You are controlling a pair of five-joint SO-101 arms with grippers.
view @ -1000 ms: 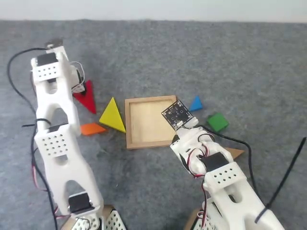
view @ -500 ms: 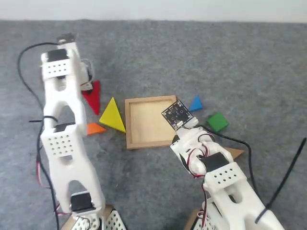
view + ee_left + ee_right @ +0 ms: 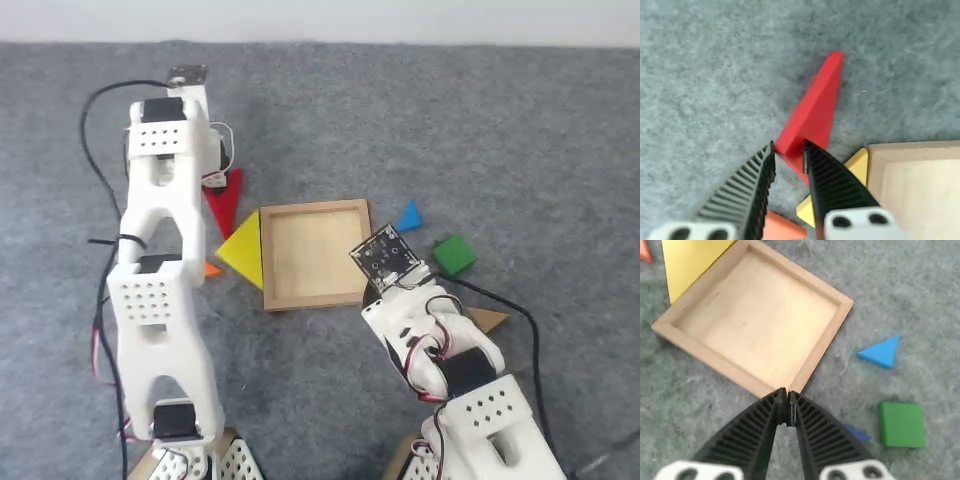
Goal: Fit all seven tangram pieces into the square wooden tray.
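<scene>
My left gripper [image 3: 788,149] is shut on a corner of the red triangle [image 3: 815,107], which points away over the grey mat. From above, the red triangle [image 3: 226,198] lies just left of the square wooden tray [image 3: 312,207], with nothing in it. The yellow triangle [image 3: 246,250] touches the tray's left rim, and an orange piece [image 3: 210,269] peeks out beside the left arm. My right gripper [image 3: 786,401] is shut on nothing, over the mat at a tray [image 3: 845,304] corner. Right of the tray lie a blue triangle [image 3: 408,216], a green square [image 3: 454,255] and a tan triangle [image 3: 490,319].
A dark blue piece [image 3: 856,432] shows partly under my right gripper's finger, close to the green square [image 3: 901,423]. Cables trail from both arms. Open grey mat stretches behind the tray and to the far right.
My left arm has carried the red triangle to the right, toward the tray. The yellow triangle now sits against the tray's rim. My right arm has shifted slightly right and back.
</scene>
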